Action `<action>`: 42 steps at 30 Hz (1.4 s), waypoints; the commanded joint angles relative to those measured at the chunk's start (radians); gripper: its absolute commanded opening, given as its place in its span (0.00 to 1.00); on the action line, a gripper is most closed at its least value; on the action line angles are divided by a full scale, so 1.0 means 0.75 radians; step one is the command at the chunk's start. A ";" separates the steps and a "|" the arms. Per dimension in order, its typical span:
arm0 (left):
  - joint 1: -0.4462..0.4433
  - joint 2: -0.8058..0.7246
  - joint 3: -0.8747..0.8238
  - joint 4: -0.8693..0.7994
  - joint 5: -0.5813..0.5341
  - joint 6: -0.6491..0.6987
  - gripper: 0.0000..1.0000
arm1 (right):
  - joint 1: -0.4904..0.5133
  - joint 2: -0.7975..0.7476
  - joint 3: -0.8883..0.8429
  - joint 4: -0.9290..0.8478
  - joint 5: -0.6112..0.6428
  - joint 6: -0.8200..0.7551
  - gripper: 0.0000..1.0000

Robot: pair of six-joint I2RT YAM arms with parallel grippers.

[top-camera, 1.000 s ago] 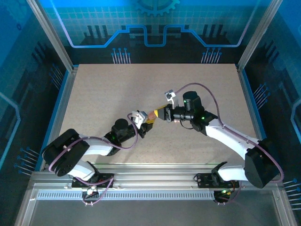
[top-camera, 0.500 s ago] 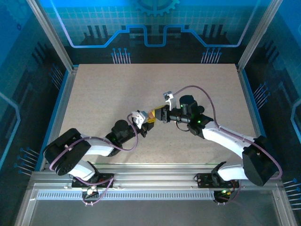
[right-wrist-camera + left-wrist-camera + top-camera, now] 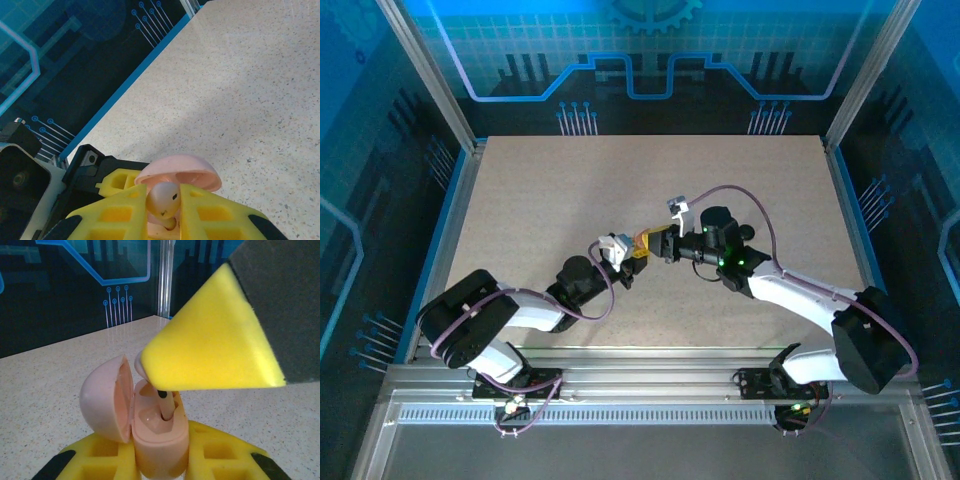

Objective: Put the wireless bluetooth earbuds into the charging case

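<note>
The left gripper (image 3: 159, 457) is clamped on the pink charging case (image 3: 157, 445), its two yellow fingers (image 3: 97, 457) pressing the lower shell from either side and holding it above the table (image 3: 540, 200). The case stands upright with its domed lid (image 3: 106, 397) swung open to the left on its hinge. Inside the lower shell, the stem of a pale earbud (image 3: 166, 406) reaches down into one well, and the hollow just beside it shows glossy pink plastic. The right gripper's yellow finger (image 3: 215, 352) covers the earbud's head in the left wrist view.

In the right wrist view, the right gripper (image 3: 162, 207) is closed on that same earbud (image 3: 162, 197), its rounded head pinched between the two yellow pads. The open lid (image 3: 177, 170) sits just behind it. How far the stem has gone into the well cannot be told.

From above, the two grippers meet tip to tip near the middle of the table, the left (image 3: 628, 262) reaching from the lower left and the right (image 3: 655, 243) from the right.
</note>
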 commanded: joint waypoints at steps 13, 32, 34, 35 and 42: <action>-0.008 0.009 -0.003 0.190 -0.021 -0.036 0.12 | 0.019 -0.028 -0.039 -0.028 0.045 0.032 0.26; -0.008 -0.014 -0.011 0.174 -0.013 -0.035 0.12 | 0.015 -0.073 -0.002 -0.101 0.074 0.012 0.41; -0.007 -0.016 -0.011 0.174 -0.008 -0.035 0.12 | 0.016 -0.080 0.000 -0.103 0.076 0.010 0.43; -0.007 -0.017 -0.011 0.172 -0.006 -0.035 0.12 | 0.013 -0.086 0.003 -0.104 0.079 0.008 0.44; -0.008 -0.031 -0.019 0.142 -0.003 -0.011 0.12 | -0.016 -0.199 0.066 -0.385 0.118 0.068 0.51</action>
